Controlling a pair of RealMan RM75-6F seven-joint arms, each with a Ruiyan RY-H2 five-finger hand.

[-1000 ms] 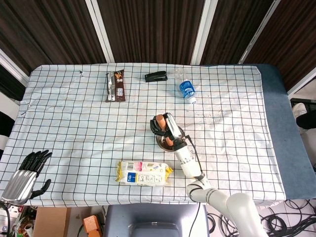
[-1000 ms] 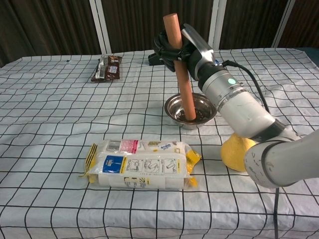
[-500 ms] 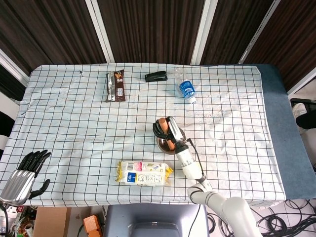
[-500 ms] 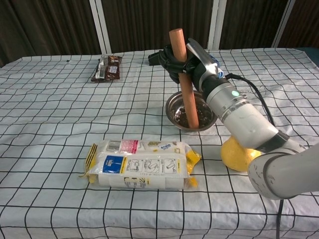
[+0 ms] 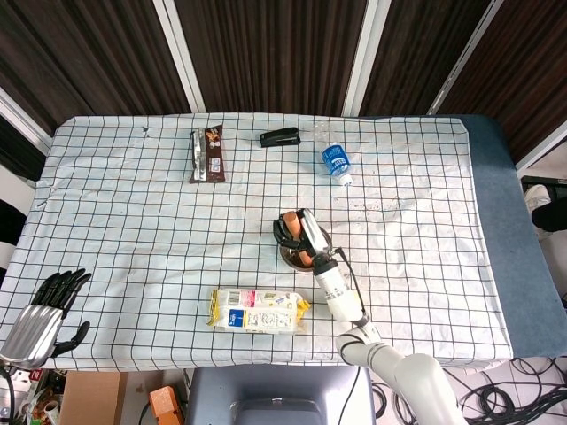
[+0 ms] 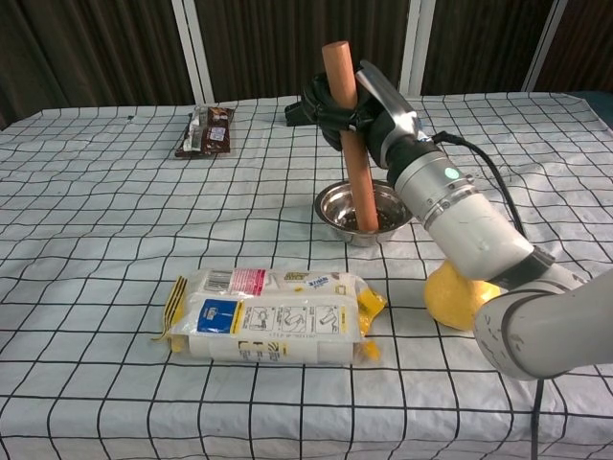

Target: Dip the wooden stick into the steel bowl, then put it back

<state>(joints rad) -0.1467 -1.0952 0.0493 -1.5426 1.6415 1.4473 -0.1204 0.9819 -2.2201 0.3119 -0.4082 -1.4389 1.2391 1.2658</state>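
My right hand (image 6: 347, 103) has its fingers wrapped around the wooden stick (image 6: 349, 134), nearly upright, with the lower end down inside the steel bowl (image 6: 330, 206). My left hand (image 5: 42, 316) hangs beyond the table's near left corner, fingers apart, holding nothing. The table (image 5: 115, 221) wears a white cloth with a black grid. Behind it are dark slatted wall panels (image 5: 266, 53).

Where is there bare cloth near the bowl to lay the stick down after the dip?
Bare cloth lies left of the steel bowl, between it and the snack bars, and right of it toward the table edge. It is crowded in front: the noodle packet and yellow object sit there.
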